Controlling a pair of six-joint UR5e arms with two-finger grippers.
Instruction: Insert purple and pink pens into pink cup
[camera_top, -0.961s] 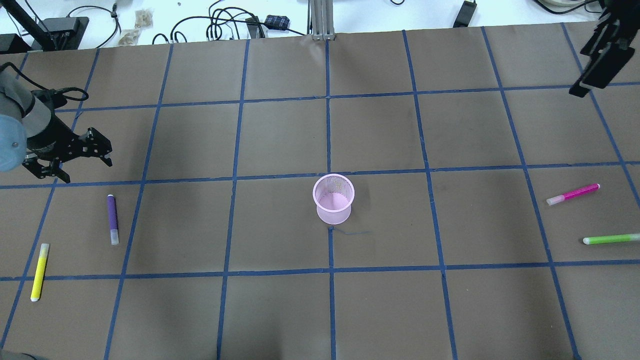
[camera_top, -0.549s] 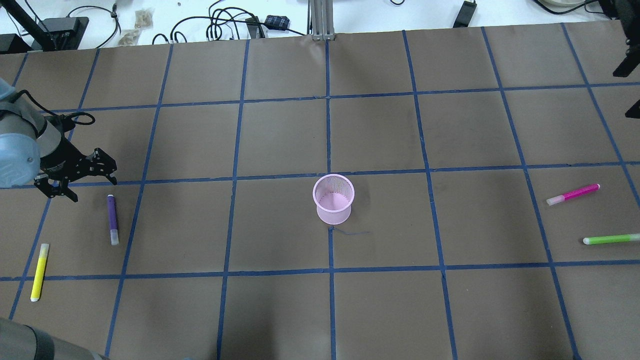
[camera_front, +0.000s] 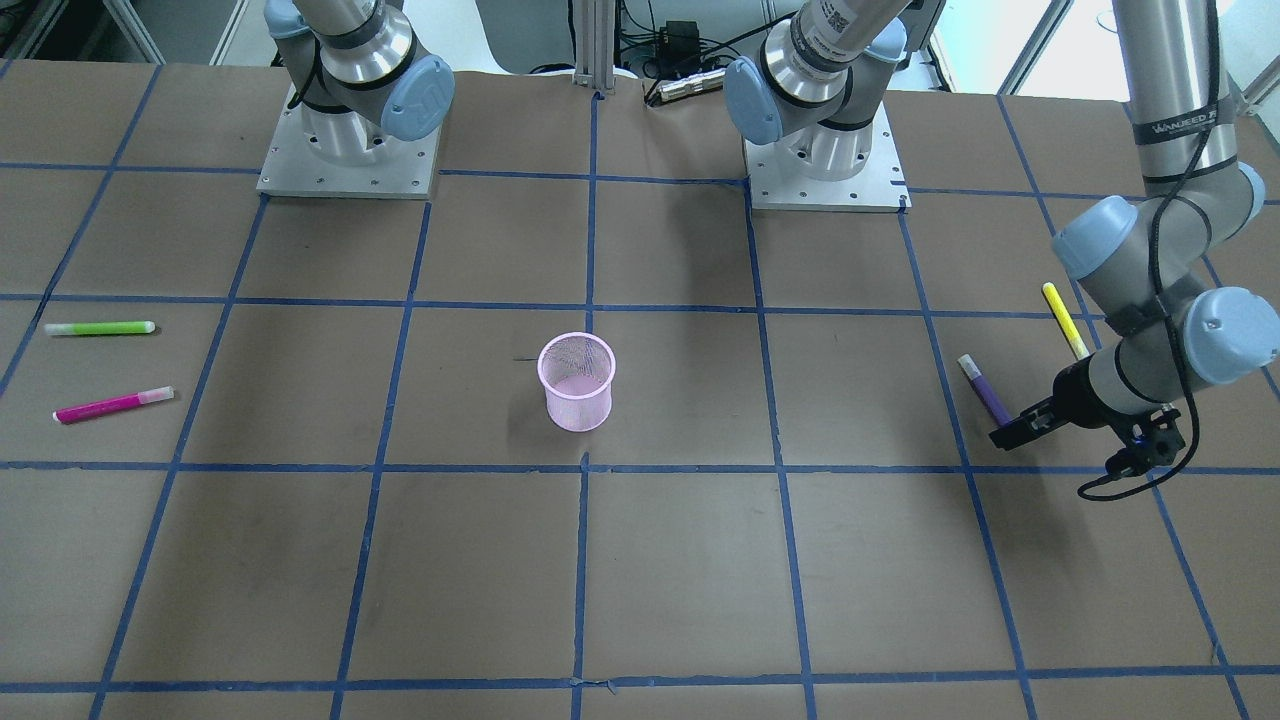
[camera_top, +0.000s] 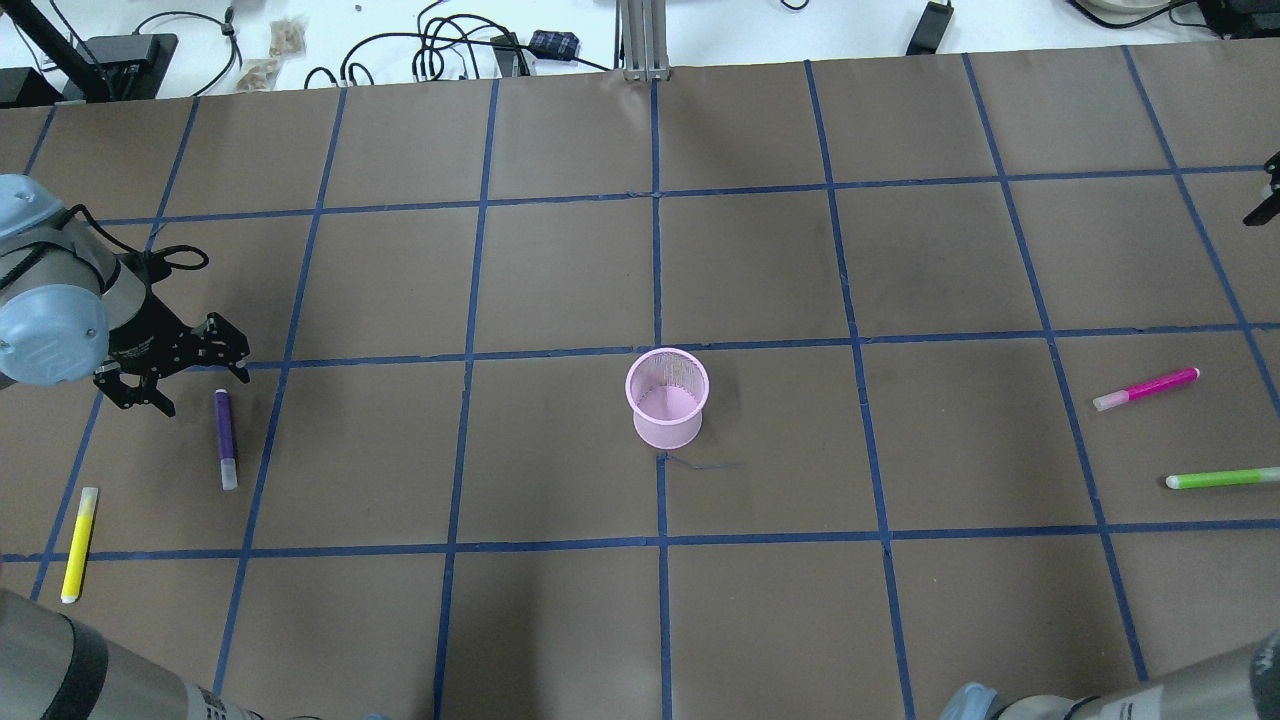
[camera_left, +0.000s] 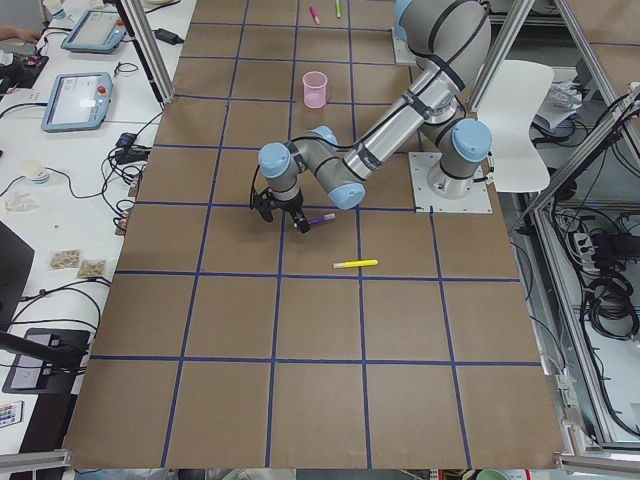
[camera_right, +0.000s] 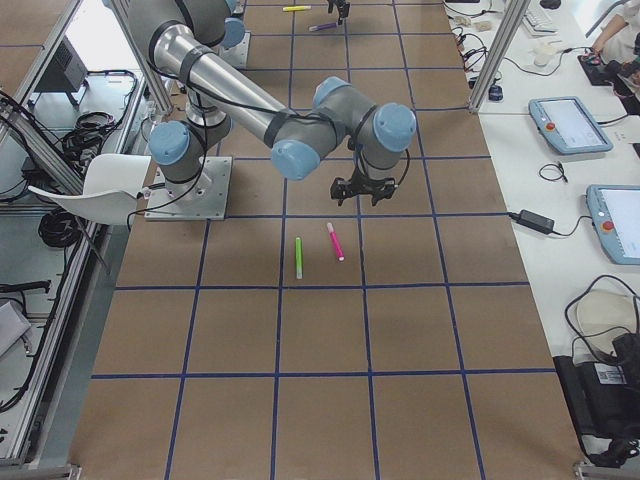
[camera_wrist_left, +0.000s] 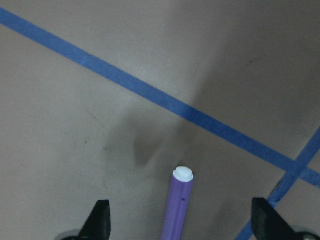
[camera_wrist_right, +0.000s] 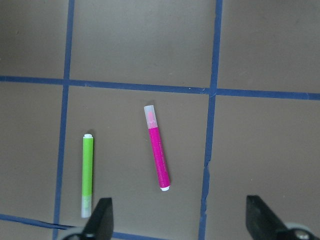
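Note:
The pink mesh cup stands upright and empty at mid-table, also in the front view. The purple pen lies flat at the left. My left gripper is open and low over its far end; in the left wrist view the pen lies between the open fingers. The pink pen lies flat at the right. My right gripper is open and empty, high above the pink pen; only its edge shows in the overhead view.
A green pen lies close beside the pink pen, and also shows in the right wrist view. A yellow pen lies nearer me than the purple one. Brown paper with blue tape lines covers the table. Cables lie past its far edge.
My left gripper has moved nearer and right, down to the purple pen's far end. My right arm has swung out past the overhead view's right edge. Pens and cup have not moved.

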